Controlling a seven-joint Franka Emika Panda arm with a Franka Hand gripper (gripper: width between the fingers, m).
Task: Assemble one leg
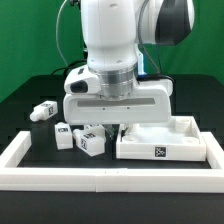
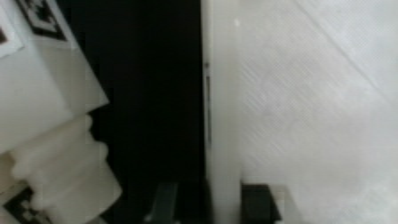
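Observation:
My gripper (image 1: 119, 124) is low over the table, at the near-left wall of the large flat white tray-like piece (image 1: 165, 140). In the wrist view my gripper (image 2: 215, 203) has its two dark fingertips (image 2: 263, 200) set narrowly, one on each side of the piece's thin white wall (image 2: 221, 150), and looks shut on it. Four white legs with black-and-white tags lie at the exterior view's left: one (image 1: 43, 110) farther back and three nearer the gripper. Parts of two legs show close in the wrist view.
A raised white frame (image 1: 100, 180) borders the black table along the front and both sides. The tray-like piece sits against the frame's right side. A green backdrop stands behind.

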